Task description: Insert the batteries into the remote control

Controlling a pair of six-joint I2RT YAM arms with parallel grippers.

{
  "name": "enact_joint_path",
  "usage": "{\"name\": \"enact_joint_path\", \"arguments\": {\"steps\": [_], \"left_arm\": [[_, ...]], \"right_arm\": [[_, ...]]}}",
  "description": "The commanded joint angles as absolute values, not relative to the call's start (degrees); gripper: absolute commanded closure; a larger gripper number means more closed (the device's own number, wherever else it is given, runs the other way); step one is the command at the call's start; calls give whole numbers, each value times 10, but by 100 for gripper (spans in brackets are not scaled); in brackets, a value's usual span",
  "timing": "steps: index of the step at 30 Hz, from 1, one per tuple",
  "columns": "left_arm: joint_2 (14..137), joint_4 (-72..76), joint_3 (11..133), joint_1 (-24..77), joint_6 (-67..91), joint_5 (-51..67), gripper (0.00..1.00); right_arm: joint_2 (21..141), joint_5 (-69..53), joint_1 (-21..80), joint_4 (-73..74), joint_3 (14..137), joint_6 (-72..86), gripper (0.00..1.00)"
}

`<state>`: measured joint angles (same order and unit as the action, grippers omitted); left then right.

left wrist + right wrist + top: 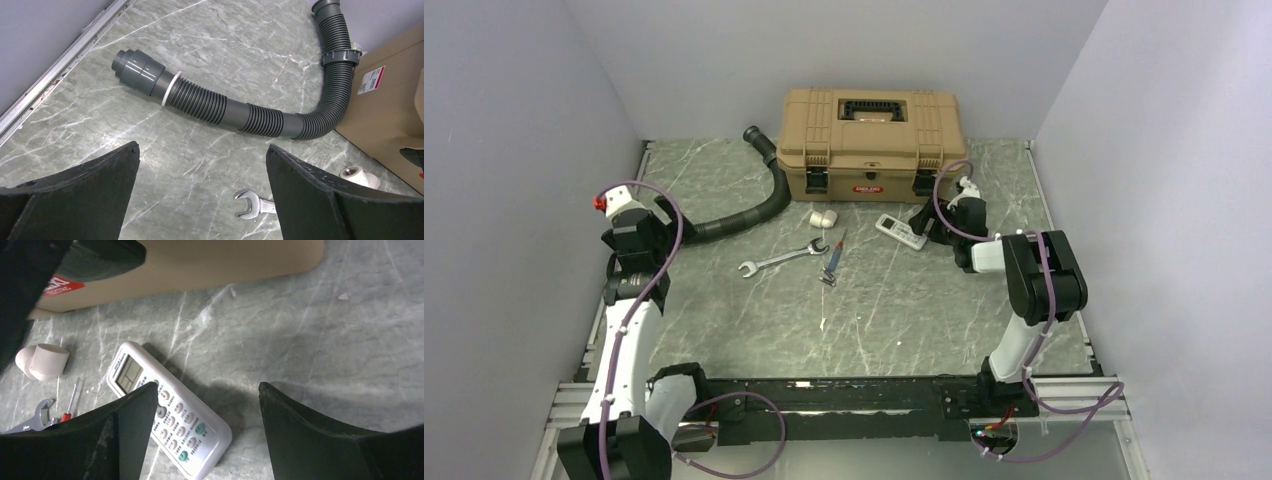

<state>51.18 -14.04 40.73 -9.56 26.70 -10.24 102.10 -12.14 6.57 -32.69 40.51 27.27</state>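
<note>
Tabletop (894, 310), veined grey-green, under remote control (901, 231); pale walls (694, 60) around

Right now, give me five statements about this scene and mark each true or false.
1. The remote control lies buttons-up on the table. True.
2. The toolbox has its lid open. False: the lid is shut.
3. The right gripper is clamped on the remote control. False: it is open, and the remote control lies ungripped.
4. The left gripper is open and empty. True.
5. In the top view the wrench lies right of the remote control. False: it lies to its left.
</note>
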Motion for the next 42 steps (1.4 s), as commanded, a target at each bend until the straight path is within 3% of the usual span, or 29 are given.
{"name": "enact_joint_path", "arguments": {"steps": [1,7,17,25,31,42], "left_arm": [[496,-134,418,-98,271,-83,1],[513,-151,437,-96,266,-18,1],[497,-149,432,-93,258,-32,1],[501,-152,436,-93,256,-25,1],[501,-151,435,-93,255,-23,0],[504,-153,436,-93,254,-19,1]], "right_arm": [[1052,-127,81,-352,441,283,24],[1054,-122,122,-327,446,262,24],[1006,-75,193,-309,384,267,24],[981,-45,232,-274,362,249,14],[978,-6,268,-232,372,228,13],[977,-13,268,-285,327,313,12]]}}
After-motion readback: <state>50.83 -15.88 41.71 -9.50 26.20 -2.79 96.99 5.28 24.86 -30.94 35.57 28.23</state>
